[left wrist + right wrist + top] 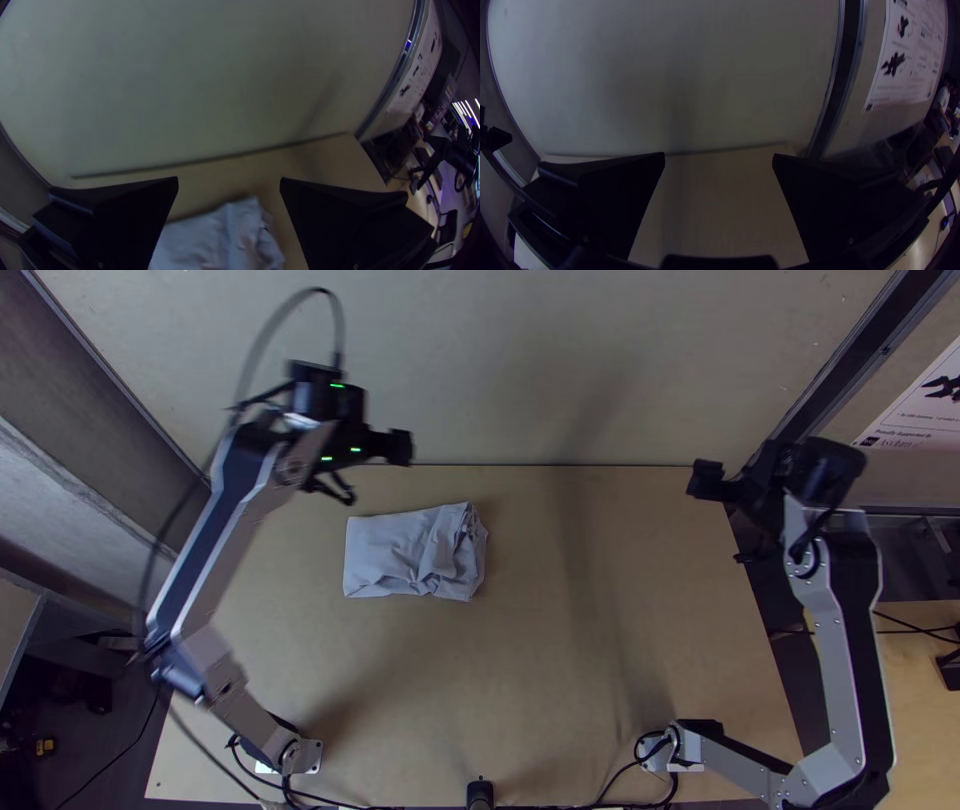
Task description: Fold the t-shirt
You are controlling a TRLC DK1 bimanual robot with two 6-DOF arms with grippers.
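Hand of the left arm (373,473) — open, fingers wide apart — raised near the t-shirt (385,552), which lies on the counter (620,650) as a compact folded rectangle, rumpled toward its right end. Right hand (726,519) — open, fingers likewise parted — well to the right of the t-shirt.

Top view: left arm (225,532) blurry — poster (925,415) cut off

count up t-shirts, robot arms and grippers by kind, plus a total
T-shirt: 1
Robot arms: 2 (left arm, right arm)
Grippers: 2 (left gripper, right gripper)
Total: 5
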